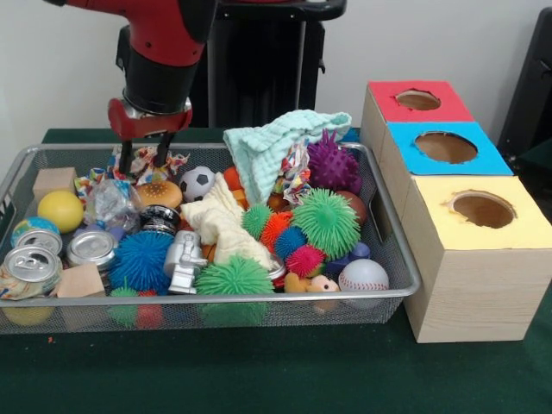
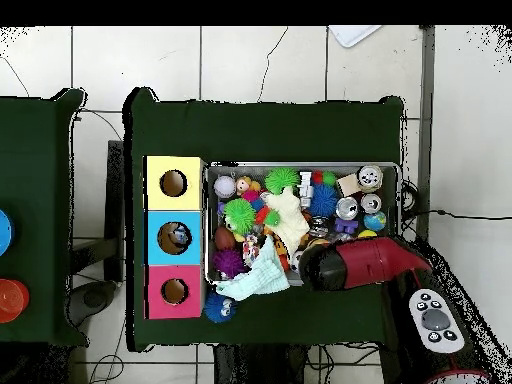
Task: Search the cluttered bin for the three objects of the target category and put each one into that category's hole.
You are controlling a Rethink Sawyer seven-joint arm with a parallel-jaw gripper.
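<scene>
The wire mesh bin (image 1: 392,259) is full of toys; it also shows in the overhead view (image 2: 300,167). My gripper (image 1: 144,155) hangs over the bin's far left corner, open, its fingertips (image 1: 126,161) just above the clutter. A see-through creased plastic bottle (image 1: 109,203) lies just in front of and below it, beside crinkled colourful wrap (image 1: 148,160). I cannot pick out other bottles. The red-topped hole (image 1: 417,99) is in the farthest box on the right, and shows in the overhead view (image 2: 174,291). There the arm (image 2: 355,265) hides the gripper.
Blue-topped hole (image 1: 445,147) and yellow-topped hole (image 1: 483,209) stand in front of the red one. The bin holds silver cans (image 1: 91,247), spiky balls (image 1: 325,222), a pale green cloth (image 1: 276,142), a soccer ball (image 1: 197,182), a baseball (image 1: 363,276) and wooden blocks (image 1: 53,180).
</scene>
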